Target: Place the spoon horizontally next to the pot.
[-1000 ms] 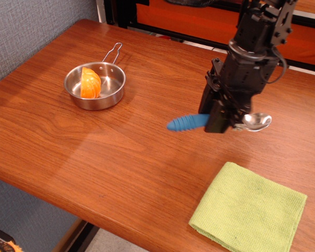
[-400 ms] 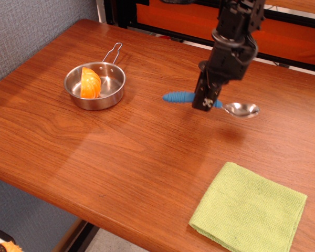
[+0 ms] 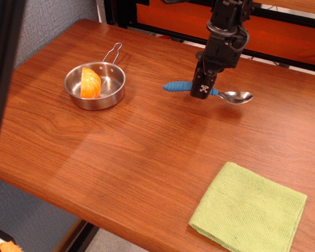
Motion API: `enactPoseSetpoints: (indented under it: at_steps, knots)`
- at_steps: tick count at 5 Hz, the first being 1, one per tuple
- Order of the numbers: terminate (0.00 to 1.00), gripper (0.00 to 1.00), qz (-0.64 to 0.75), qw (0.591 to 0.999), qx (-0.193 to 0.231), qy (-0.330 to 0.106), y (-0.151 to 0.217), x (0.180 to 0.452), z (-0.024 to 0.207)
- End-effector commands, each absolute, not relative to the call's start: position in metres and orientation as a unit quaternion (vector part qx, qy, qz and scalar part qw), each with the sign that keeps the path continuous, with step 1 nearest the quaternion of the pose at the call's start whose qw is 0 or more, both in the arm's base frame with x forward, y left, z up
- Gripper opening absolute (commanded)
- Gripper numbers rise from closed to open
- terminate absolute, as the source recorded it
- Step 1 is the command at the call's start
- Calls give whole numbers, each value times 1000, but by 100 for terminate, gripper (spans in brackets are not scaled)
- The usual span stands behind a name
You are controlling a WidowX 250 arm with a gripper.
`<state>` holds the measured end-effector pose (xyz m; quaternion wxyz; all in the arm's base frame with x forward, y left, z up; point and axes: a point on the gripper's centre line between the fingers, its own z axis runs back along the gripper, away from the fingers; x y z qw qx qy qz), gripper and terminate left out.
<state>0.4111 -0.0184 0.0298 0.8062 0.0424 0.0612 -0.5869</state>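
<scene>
The spoon (image 3: 177,86) has a ribbed blue handle pointing left and a shiny silver bowl (image 3: 239,97) at the right. It lies level, roughly horizontal. My black gripper (image 3: 201,90) is shut on the middle of the spoon's handle, at or just above the table surface. The pot (image 3: 106,97), a small round steel pan with a wire loop handle, sits to the left with an orange wedge (image 3: 90,83) inside it. The spoon's handle tip is about a hand's width right of the pot.
A folded green cloth (image 3: 249,211) lies at the front right of the wooden table (image 3: 121,152). A dark band covers the left edge of the view. Orange and black framework stands behind the table.
My gripper has carried the spoon away from the camera and slightly left, toward the back of the table and lower. The pot and cloth have not moved.
</scene>
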Motion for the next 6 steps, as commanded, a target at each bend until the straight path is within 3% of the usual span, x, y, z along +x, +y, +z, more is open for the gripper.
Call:
enactPoseSetpoints:
  at_steps: [1,3,4,6]
  knots:
    - [0,0,-592,803,49,47,-14,426,32]
    - [0,0,-589,805,50,44,-6,423,31]
    - [0,100,-584,809,56,38,-6,422,36]
    - [0,100,-563,823,73,26,-4,418,70]
